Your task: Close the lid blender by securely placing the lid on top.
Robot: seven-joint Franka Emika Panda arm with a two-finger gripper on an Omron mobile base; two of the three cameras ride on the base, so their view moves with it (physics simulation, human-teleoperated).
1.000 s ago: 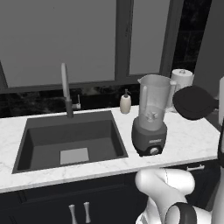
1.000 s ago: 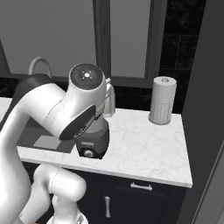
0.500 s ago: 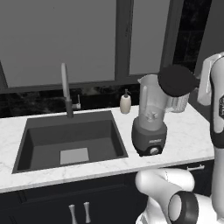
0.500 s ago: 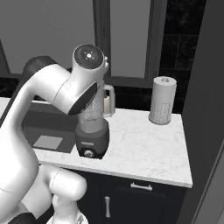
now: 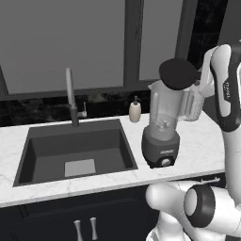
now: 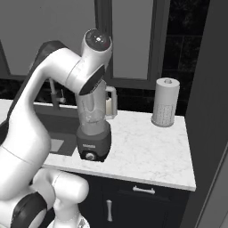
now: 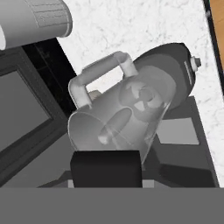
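Blender [image 5: 162, 127] stood on the white marble counter [image 5: 202, 146] in the left base view, just right of the dark sink [image 5: 75, 150], with a small cream soap bottle [image 5: 135, 109] behind it to the left. The black lid [image 5: 178, 74] hung at a tilt just above the jar's mouth, toward the jar's right rear edge, carried at the end of the white arm; whether lid and rim touched could not be made out.

From the right base view, the blender [image 6: 93, 129] stood near the counter's front edge, its handle turned to the right, and the arm's upper joint covered the top of the jar. A paper-towel roll [image 6: 165, 103] stood well apart from the blender, to its right by the wall.

Seen from the hand view, the blender [image 7: 131, 109] lay below the camera, its open mouth turned toward it, and the lid [image 7: 106, 168] showed as a dark block at the bottom, clamped in the gripper.
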